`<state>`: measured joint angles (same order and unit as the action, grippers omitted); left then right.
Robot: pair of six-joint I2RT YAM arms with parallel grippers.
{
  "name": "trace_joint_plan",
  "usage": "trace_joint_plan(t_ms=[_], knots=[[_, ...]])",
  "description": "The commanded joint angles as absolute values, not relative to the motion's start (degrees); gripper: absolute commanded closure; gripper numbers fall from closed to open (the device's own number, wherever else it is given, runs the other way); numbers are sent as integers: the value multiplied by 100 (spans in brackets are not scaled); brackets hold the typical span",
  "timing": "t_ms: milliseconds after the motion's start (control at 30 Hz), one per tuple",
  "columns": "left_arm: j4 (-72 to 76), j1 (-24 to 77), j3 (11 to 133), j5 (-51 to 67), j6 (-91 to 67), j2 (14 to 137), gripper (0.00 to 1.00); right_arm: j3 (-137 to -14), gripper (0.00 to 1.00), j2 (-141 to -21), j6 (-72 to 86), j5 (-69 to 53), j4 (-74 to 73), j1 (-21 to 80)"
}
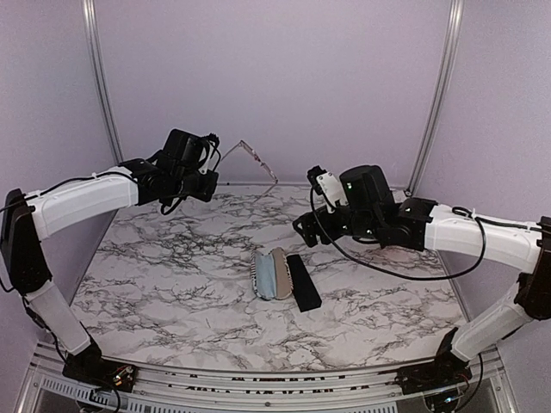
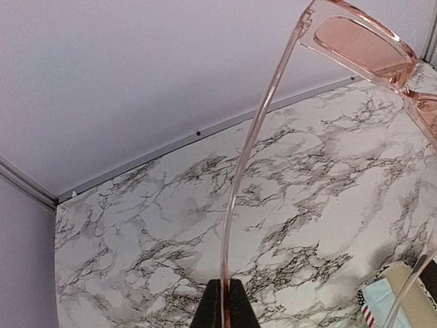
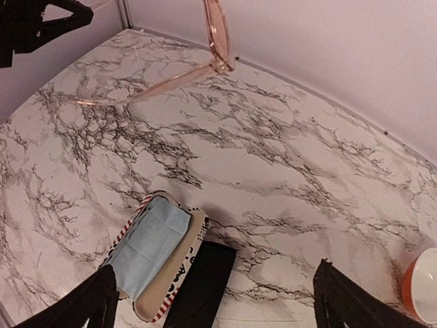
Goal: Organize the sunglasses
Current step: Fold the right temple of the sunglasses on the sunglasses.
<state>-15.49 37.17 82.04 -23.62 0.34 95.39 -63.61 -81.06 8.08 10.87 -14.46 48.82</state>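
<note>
My left gripper [image 1: 213,166] is shut on one temple arm of the clear translucent plastic sunglasses [image 1: 258,160] and holds them open, high in the air near the back wall. In the left wrist view the arm rises from between my fingers [image 2: 212,309] to the pinkish lens [image 2: 355,41]. The pair also shows at the top of the right wrist view [image 3: 220,37]. My right gripper [image 1: 303,229] is open and empty, hovering above the table over the two cases [image 3: 213,270]. The wire-framed pair is out of view.
An open stars-and-stripes case [image 1: 271,274] with a pale blue cloth inside [image 3: 151,242] lies mid-table. A black oblong case [image 1: 303,282] lies against its right side [image 3: 205,280]. An orange-and-white round object [image 3: 423,287] sits at the right wrist view's lower right edge.
</note>
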Motion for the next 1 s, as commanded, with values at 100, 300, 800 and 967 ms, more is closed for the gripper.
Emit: trace_joint_plan(t_ms=[100, 300, 800, 967], knots=[[-1740, 4098, 8103, -2287, 663, 8944, 100, -6632, 0, -7464, 461, 565, -1493, 4852], [-1783, 4201, 8051, -2002, 1206, 8492, 100, -6790, 0, -7177, 401, -825, -1556, 4360], [-1113, 4375, 7147, -1218, 1339, 7621, 100, -7074, 0, -7943, 1843, -5313, -783, 3015], [-1006, 4377, 6939, -1177, 1278, 7536, 100, -7374, 0, -8398, 2062, -5501, -829, 3049]])
